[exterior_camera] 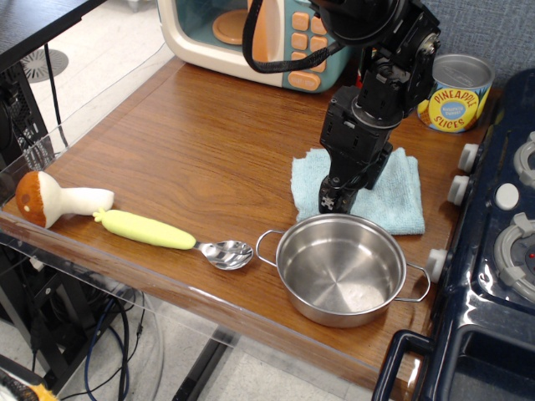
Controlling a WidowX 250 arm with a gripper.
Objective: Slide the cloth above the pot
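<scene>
I press the pincer point(330, 200) onto the cloth point(393, 190), lying just behind the pot point(341, 269). I cannot tell its opening. Next I judge: lift clear

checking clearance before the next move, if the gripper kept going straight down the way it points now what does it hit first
Most likely the cloth: the gripper points down at its front left part, apparently already on it. Under that lies the table. The pot rim sits just in front; depth is unclear from this single view.

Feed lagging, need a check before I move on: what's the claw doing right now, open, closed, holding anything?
Claw: pressed down on the cloth just behind the pot; whether it is open or closed cannot be told from this view.
</scene>
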